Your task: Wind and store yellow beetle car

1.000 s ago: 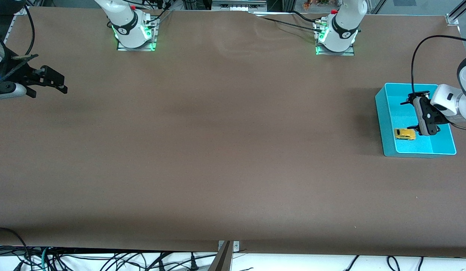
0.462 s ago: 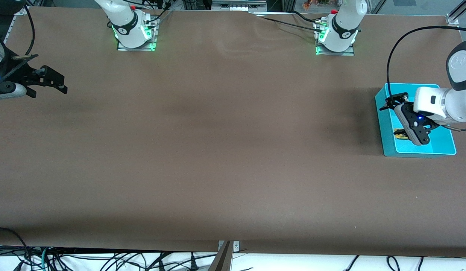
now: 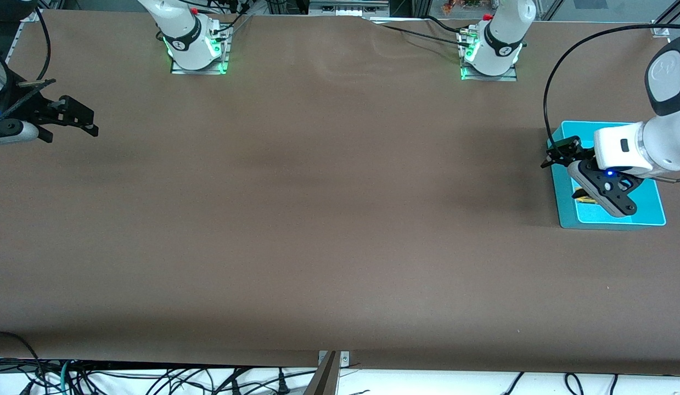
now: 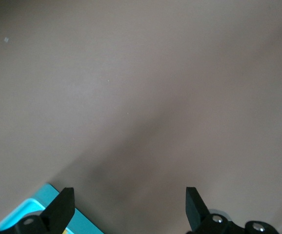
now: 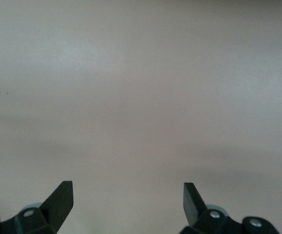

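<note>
The yellow beetle car (image 3: 584, 197) lies in the teal bin (image 3: 647, 216) at the left arm's end of the table. Only a yellow sliver of it shows under the left hand. My left gripper (image 3: 588, 190) hangs over the bin's side that faces the table's middle, above the car. In the left wrist view its fingers (image 4: 63, 207) stand wide apart with nothing between them, over brown table, with a corner of the teal bin (image 4: 31, 214) at the frame's edge. My right gripper (image 3: 84, 118) waits open and empty at the right arm's end of the table.
The brown table (image 3: 329, 219) stretches between the two arms. A black cable (image 3: 548, 99) loops from the left wrist above the bin. The arm bases (image 3: 194, 49) stand at the table's back edge.
The left hand has swung over the bin toward the table's middle and now covers most of the car, which was in full view a second ago. The right arm has not moved.
</note>
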`<state>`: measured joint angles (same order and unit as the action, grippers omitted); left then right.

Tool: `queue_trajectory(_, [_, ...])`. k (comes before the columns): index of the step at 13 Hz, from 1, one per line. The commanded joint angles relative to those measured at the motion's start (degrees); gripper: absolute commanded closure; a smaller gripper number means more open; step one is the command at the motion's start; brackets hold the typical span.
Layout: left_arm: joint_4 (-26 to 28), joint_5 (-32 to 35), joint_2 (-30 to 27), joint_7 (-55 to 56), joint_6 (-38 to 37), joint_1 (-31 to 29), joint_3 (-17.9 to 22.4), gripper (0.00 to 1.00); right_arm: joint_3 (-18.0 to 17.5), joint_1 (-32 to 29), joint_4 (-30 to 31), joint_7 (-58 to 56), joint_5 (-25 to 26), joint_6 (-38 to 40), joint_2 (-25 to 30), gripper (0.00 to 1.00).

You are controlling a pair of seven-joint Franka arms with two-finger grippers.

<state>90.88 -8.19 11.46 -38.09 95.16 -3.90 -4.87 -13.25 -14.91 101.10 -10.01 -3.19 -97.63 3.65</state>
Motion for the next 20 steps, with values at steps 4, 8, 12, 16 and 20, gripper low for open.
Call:
queue_trajectory(4, [-4.2,0.0,-1.9,19.4,-6.3,2.3,0.2,0.0,0.0,-0.2,-1.5,-0.3,0.0,1.3,-0.5,0.0])
queue_trajectory(8, [-4.0,2.9,-4.0,35.4,-11.9,5.2,1.1,0.0,0.0,-0.2,-1.5,-0.3,-0.1,1.4,-0.5,0.0])
queue_trajectory(12, [-3.4,2.4,-4.3,36.8,-12.3,7.3,7.0,0.0,0.0,-0.2,-1.5,-0.1,-0.4,1.3,-0.4,0.0])
queue_trajectory(16, [-1.3,3.0,-6.3,34.6,-12.3,7.4,7.6,0.0,0.0,-0.1,-2.3,0.0,-0.5,1.2,-0.5,0.0])
queue_trajectory(20, [-1.9,2.9,-5.0,34.7,-12.5,7.2,7.2,0.0,-0.1,-0.1,-2.6,-0.2,-0.4,1.3,-0.4,0.0])
